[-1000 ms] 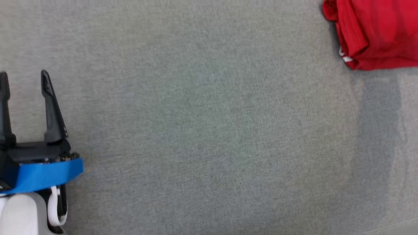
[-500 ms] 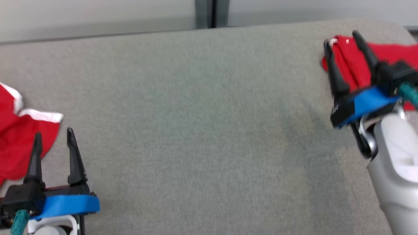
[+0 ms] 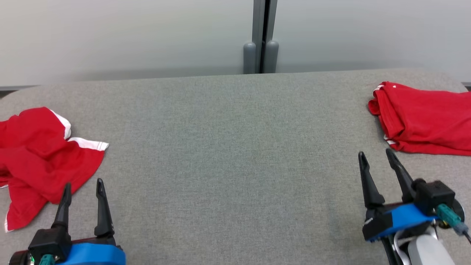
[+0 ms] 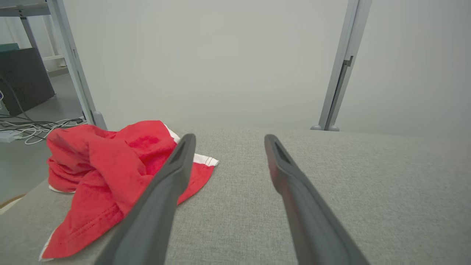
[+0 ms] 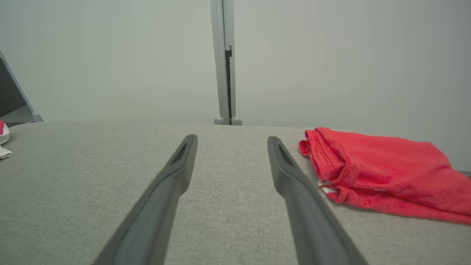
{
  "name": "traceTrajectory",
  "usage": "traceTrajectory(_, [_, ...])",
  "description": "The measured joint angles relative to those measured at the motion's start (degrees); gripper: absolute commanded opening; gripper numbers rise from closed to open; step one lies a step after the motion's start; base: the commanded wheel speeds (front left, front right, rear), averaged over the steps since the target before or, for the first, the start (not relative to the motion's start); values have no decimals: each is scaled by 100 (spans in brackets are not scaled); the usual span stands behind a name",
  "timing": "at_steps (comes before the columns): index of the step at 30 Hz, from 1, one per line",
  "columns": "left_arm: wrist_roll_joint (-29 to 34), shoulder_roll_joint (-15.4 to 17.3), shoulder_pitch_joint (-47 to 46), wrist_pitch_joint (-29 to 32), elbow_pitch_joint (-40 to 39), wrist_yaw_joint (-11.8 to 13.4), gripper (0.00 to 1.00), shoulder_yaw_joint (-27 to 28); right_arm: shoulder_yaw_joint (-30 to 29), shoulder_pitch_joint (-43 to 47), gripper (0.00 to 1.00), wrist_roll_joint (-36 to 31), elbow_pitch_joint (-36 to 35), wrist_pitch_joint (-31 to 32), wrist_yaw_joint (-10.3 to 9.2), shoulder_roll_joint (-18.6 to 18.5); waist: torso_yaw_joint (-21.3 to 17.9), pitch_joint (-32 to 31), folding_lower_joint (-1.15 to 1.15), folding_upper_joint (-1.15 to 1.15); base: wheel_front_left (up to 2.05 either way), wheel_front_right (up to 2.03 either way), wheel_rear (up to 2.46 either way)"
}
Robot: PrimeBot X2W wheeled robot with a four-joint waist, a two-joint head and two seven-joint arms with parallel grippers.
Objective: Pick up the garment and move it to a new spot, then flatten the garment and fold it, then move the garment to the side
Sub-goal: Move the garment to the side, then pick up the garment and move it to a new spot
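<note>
Both red, frame-cropped: crumpled garment, folded garment, at opposite edges of woven grey surface; left pincer, right pincer gape empty.

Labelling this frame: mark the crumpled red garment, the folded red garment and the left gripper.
crumpled red garment (image 3: pixel 40 162), head view, middle of the rumpled cloth.
folded red garment (image 3: pixel 427 121), head view, flat top layer.
left gripper (image 3: pixel 83 183), head view, midway between its fingertips.

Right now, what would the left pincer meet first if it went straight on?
Likely the crumpled red garment, its white-trimmed hem just ahead of the left pincer; elsewhere bare grey padded surface. Depth is unclear.
</note>
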Motion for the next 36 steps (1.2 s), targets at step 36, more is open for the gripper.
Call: traceTrajectory(36, [40, 104, 187, 1, 248, 127, 100, 19, -269, 1092, 100, -212, -566, 181, 0, 411, 440, -404, 1, 2, 0, 0, 0])
